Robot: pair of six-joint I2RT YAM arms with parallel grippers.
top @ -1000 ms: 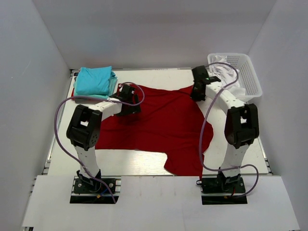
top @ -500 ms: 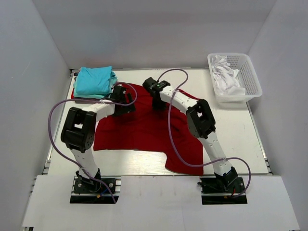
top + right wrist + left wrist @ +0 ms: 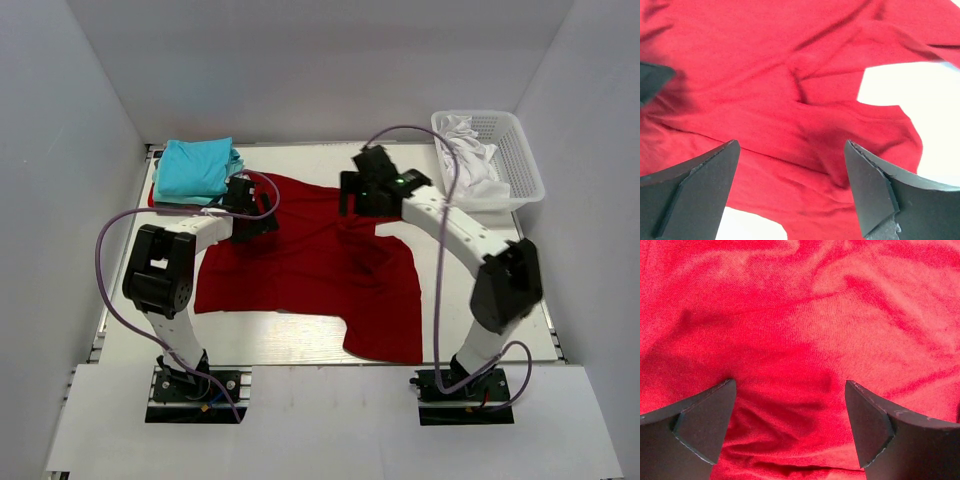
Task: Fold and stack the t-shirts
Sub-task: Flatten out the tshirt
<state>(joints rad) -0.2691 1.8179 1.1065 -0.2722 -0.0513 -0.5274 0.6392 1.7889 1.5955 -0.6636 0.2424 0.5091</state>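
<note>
My left fingers (image 3: 695,425) stand apart over the red shirt (image 3: 805,330); my right fingers (image 3: 875,195) gape above it too.

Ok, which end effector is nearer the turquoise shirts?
Left. The left end effector is just beside the turquoise shirts; the right end effector is farther, over the red shirt.

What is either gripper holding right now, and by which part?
Nothing is held. The left gripper and the right gripper both stand open over the red t-shirt, with no cloth pinched between their fingers.
</note>
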